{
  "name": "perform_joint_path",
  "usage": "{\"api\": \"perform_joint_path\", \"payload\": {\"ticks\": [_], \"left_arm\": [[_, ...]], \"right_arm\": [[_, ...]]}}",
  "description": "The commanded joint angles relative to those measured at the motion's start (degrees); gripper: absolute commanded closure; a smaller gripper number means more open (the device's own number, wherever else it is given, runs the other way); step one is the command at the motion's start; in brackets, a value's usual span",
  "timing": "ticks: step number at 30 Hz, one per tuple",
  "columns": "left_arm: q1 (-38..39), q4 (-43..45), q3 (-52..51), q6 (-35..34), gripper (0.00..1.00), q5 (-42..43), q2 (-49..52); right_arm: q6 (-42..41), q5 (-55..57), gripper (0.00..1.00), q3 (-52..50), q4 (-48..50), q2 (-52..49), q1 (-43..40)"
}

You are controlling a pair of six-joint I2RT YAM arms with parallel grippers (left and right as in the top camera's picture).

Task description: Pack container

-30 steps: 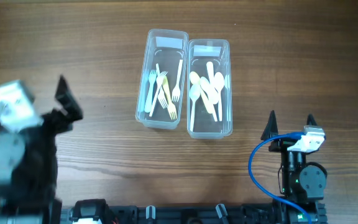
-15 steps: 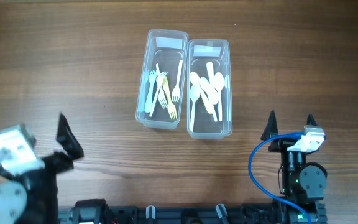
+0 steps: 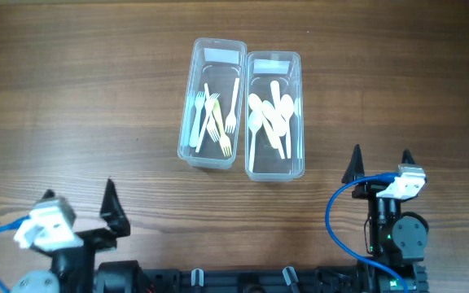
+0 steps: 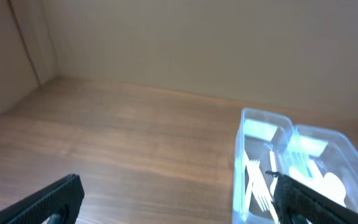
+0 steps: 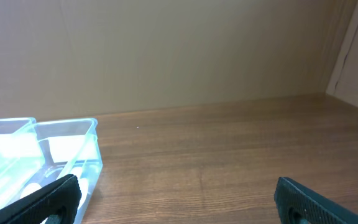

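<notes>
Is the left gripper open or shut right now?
Open. The left gripper has its fingers wide apart in overhead and wrist views, holding nothing.

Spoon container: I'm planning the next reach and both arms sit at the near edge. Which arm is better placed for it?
Right, probably. The spoon container is the right-hand box, and the open right gripper lies nearer it than the left gripper, which would have to cross the fork container.

clear glossy plastic containers (image 3: 219,75), pale smooth plastic forks (image 3: 215,119) and spoons (image 3: 269,115) – matt wood-grain table (image 3: 72,98)
</notes>
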State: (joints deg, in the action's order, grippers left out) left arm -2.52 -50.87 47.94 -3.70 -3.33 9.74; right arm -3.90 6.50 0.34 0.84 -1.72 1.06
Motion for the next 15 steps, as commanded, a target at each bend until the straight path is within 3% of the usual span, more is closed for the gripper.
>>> {"api": "perform_joint_path", "payload": {"ticks": [1, 15], "left_arm": [[0.15, 3.30, -5.49, 0.28, 0.00, 2.91, -1.33], [0.15, 28.06, -27.08, 0.26, 0.00, 3.58, -7.93]], "right_arm": [[-0.98, 1.03, 0.00, 0.00, 0.24, -0.22, 0.02], [-0.98, 1.03, 0.00, 0.00, 0.24, -0.22, 0.02]]}}
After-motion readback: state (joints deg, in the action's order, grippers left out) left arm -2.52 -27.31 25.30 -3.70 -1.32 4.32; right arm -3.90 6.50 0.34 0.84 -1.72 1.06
